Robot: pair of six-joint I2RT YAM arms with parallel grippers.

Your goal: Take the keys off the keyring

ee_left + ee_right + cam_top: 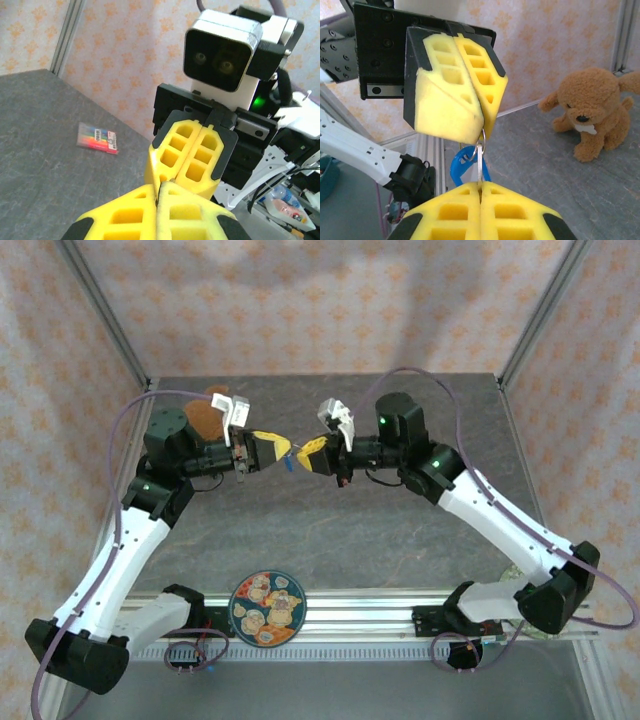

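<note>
Silvery key (479, 167) runs 12-to-6 between both grippers: right gripper (481, 186) pinches its 6 o'clock end, left gripper (483, 131) at 12 clamps the keyring (469, 152), so pulling straight apart looks right.

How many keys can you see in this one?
1: a silver key spans the gap between the left gripper above and the right gripper below. Others may be hidden inside the grips.

Both arms aloft, elbows out, left tool (281, 447) and right tool (308, 452) closed, tip to tip.
</note>
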